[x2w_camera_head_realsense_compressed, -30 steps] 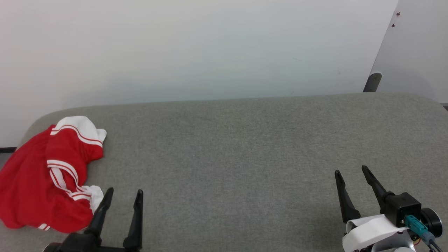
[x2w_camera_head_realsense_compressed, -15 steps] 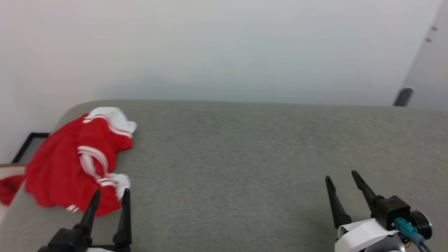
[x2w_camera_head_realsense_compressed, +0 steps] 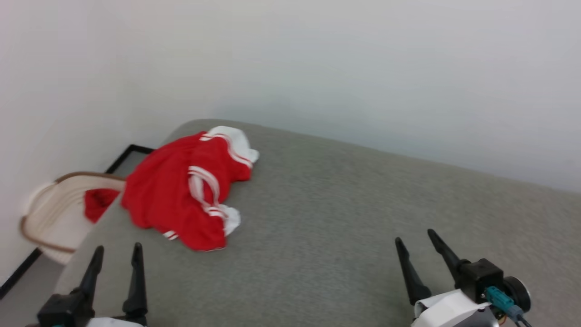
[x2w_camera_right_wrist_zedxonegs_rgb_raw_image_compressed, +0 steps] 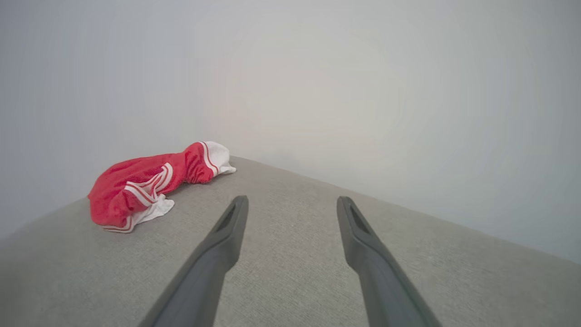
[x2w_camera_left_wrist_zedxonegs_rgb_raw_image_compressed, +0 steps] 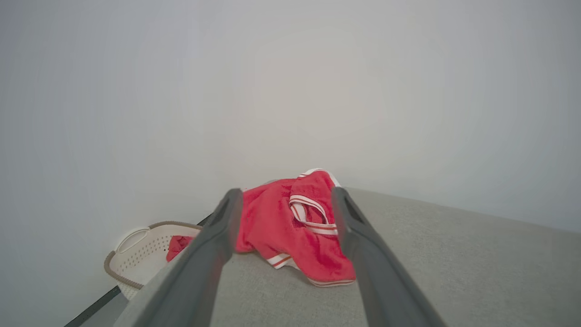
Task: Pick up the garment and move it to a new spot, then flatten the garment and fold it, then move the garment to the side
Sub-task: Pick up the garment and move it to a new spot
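Left gripper (x2w_camera_head_realsense_compressed: pixel 117 249): jaws apart, holding nothing; right gripper (x2w_camera_head_realsense_compressed: pixel 415 237): likewise spread and empty; garment (x2w_camera_head_realsense_compressed: pixel 177 200): crumpled heap at the far left corner of the grey table (x2w_camera_head_realsense_compressed: pixel 345 213), ungrasped; pickup, flattening, folding and setting aside all outstanding.

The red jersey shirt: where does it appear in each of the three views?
Head view: red jersey shirt, upper left of centre.
Left wrist view: centre, between the fingers of the left tool.
Right wrist view: left side, left of the right tool.
Shared landmark: the grey table under it.
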